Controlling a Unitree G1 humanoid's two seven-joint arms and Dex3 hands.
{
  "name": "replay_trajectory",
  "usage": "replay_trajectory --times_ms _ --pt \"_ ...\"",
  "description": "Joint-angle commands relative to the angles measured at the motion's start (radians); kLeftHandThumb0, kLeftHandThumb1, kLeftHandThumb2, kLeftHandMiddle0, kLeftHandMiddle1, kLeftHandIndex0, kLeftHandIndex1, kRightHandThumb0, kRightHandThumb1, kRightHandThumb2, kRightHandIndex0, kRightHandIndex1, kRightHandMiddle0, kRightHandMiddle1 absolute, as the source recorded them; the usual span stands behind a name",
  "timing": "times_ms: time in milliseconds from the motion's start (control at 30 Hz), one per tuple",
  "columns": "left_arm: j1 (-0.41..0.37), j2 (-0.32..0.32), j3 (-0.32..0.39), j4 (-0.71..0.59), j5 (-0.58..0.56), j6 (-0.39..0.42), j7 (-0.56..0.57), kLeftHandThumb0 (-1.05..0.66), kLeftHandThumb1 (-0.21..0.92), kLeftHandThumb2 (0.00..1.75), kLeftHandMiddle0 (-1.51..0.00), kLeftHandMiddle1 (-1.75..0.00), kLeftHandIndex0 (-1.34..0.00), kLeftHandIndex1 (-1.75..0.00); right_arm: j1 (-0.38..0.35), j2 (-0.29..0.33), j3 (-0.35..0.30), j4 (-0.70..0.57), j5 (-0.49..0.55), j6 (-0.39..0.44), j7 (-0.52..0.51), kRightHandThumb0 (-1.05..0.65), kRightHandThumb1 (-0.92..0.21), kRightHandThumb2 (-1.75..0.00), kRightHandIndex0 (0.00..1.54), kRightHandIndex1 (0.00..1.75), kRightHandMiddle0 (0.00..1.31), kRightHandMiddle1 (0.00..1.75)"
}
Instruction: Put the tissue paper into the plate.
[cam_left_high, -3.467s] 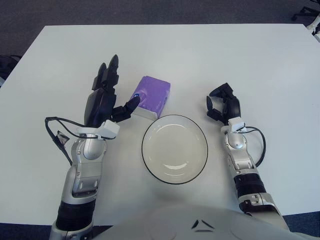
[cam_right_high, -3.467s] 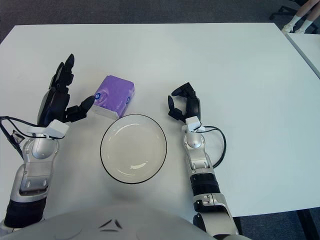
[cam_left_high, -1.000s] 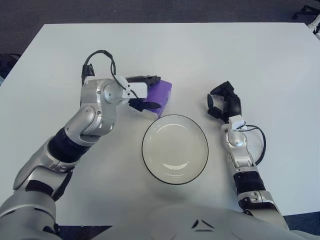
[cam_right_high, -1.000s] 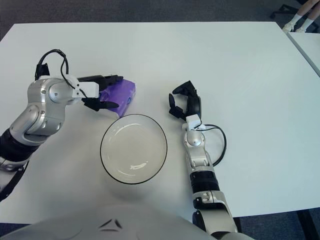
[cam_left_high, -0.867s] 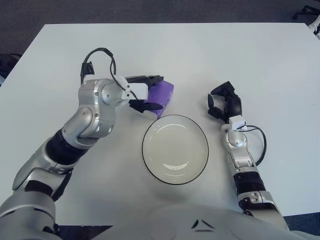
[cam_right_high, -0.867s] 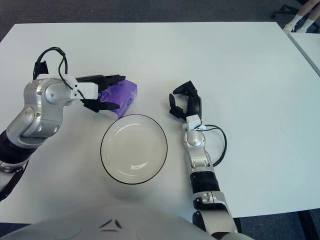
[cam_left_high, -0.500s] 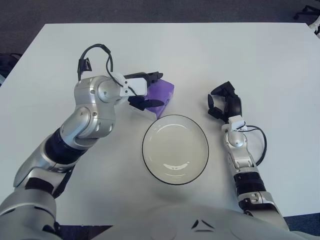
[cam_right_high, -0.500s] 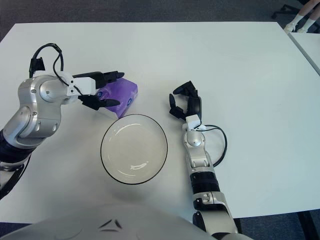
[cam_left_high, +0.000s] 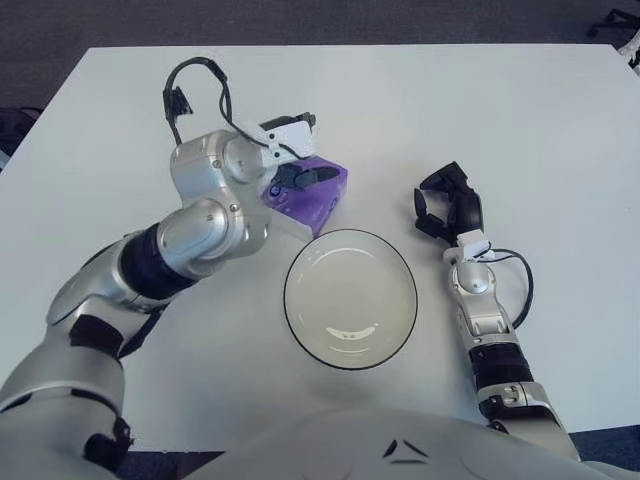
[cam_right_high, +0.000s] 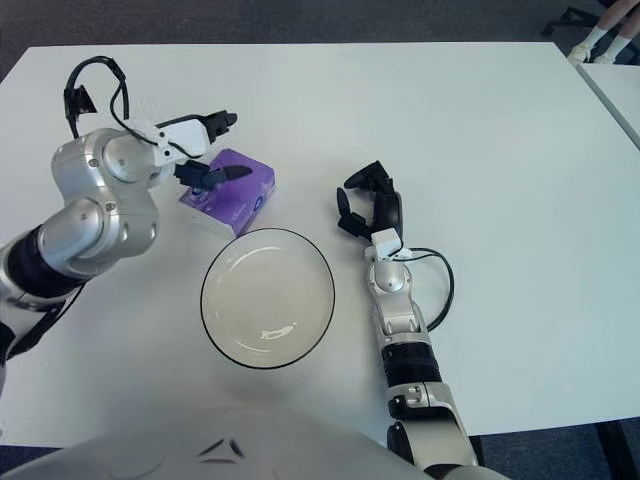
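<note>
Above the far left edge of the plate (cam_right_high: 267, 300), my left hand (cam_right_high: 200, 150) hung over the pack (cam_right_high: 240, 200) with its fingers (cam_right_high: 222, 119) apart, one raised clear and another showing across the pack's top. I could not tell whether that lower fingertip touched the wrapper, but nothing was clamped. The pack lay flat on the table (cam_right_high: 480, 130), purple face up, its near corner just beside the plate's rim, not yet inside it.

I judged the pack light and soft, a film wrapper around folded tissue. It would give under pressure rather than resist, and the glossy film looked slippery. I reckoned the best hold was across its two long sides, near the middle, with the thumb on one side and the fingers opposite. A corner pinch would probably let it twist or slide out. A firm squeeze seemed harmless, since the contents could not break.

The plate sat close, so the carry looked short, and a low drop onto its centre should do.

My right hand (cam_right_high: 372, 210) showed to the right of the plate, fingers curled and holding nothing
</note>
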Motion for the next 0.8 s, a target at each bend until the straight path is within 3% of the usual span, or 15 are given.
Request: replay_trajectory --times_ms 0,367,600,700,767 --pt "-0.039 0.004 -0.046 0.007 -0.01 0.078 0.014 -1.05 0.92 0.44 0.0 0.0 0.0 0.0 0.074 0.007 0.009 0.082 0.013 0.079 0.03 -0.39 -0.63 -0.93 0.62 1.4 0.37 1.75" --pt "-0.107 -0.016 -0.124 -0.016 -0.104 0.273 0.17 -1.05 0.84 0.29 0.0 0.0 0.0 0.0 0.071 0.001 0.006 0.09 0.008 0.057 0.029 -0.38 -0.67 -0.88 0.61 1.4 0.35 1.75" --pt "-0.081 -0.045 -0.102 -0.008 -0.16 0.282 0.275 -1.04 0.8 0.26 0.0 0.0 0.0 0.0 0.066 -0.007 0.003 0.102 0.01 0.046 0.035 -0.38 -0.68 -0.87 0.61 1.41 0.34 1.75" --pt "-0.007 -0.106 -0.057 0.042 -0.182 0.282 0.361 -1.03 0.79 0.26 0.0 0.0 0.0 0.0 0.063 -0.007 0.0 0.109 0.016 0.034 0.041 -0.39 -0.67 -0.88 0.6 1.41 0.35 1.75" --pt "-0.006 -0.117 -0.049 0.056 -0.2 0.282 0.38 -1.03 0.78 0.25 0.0 0.0 0.0 0.0 0.062 -0.008 -0.003 0.112 0.019 0.03 0.044 -0.39 -0.65 -0.89 0.6 1.42 0.36 1.75"
